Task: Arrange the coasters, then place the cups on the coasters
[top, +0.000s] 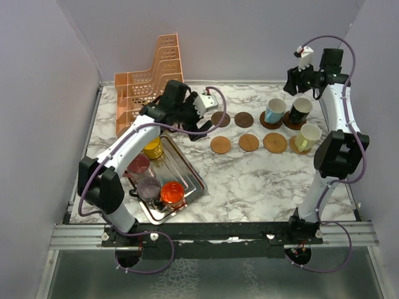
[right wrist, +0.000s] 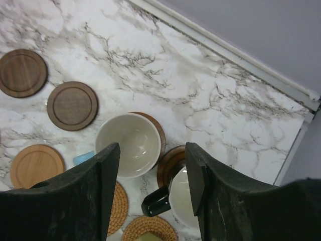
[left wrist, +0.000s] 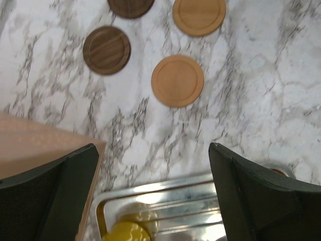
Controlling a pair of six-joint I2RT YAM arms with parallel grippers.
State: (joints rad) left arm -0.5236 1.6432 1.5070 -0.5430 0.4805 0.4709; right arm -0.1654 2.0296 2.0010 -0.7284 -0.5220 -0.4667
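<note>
over the tray (top: 187, 163) at left, holding the left gripper (left wrist: 153, 165) wide open and empty, with the yellow cup (left wrist: 125, 232) lying below, between the jaws, nearest this arm. mid-table, leaving five coasters (top: 221, 144) bare. at right, hanging the right gripper (right wrist: 150, 150) half open, gripping nothing, above the blue cup (right wrist: 128, 145) on its coaster. showing its hollow from the right wrist and from above, the tray's other cups only from above.

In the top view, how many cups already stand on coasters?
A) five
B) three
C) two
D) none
B: the light blue cup, the black cup and the cream cup each sit on a coaster at the right, while the other cups are in the tray.
</note>
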